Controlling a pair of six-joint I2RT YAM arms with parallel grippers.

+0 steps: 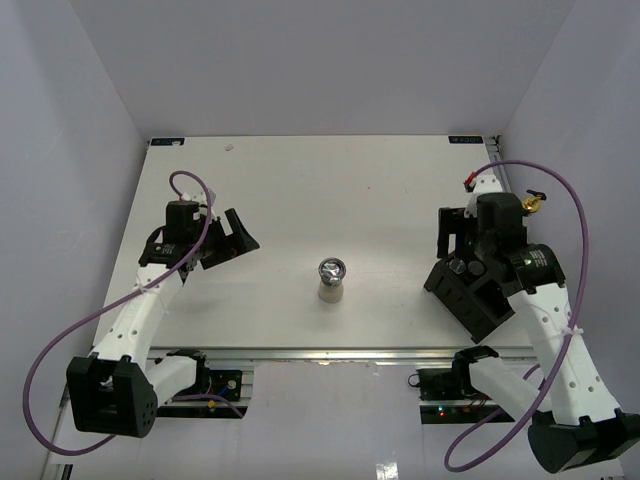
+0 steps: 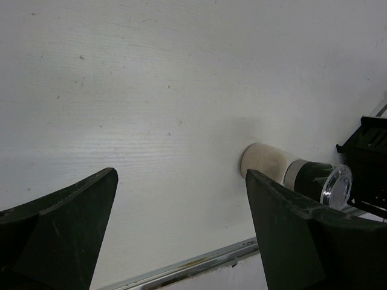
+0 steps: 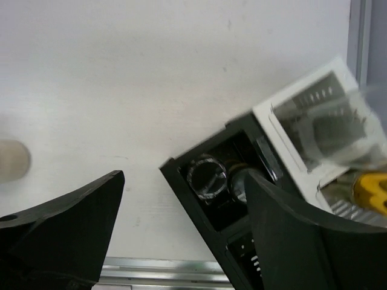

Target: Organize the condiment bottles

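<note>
Left claw (image 1: 236, 244) hangs wide open and empty above the bench (image 1: 300, 180), left side. Chrome-topped shaker (image 1: 332, 277) stands upright at mid-bench, well apart to that claw's right. Right claw (image 3: 184, 176), fingers spread wide and gripping nothing, hovers over the black rack (image 1: 468, 302) near the right edge. A dark jar (image 3: 207, 177) sits in a compartment beneath it.

Bright, diffuse light fills the white bench (image 1: 300, 200); the shaker (image 1: 332, 280) casts only a faint soft shadow. The right wrist view is motion-blurred, worst toward its right edge.
</note>
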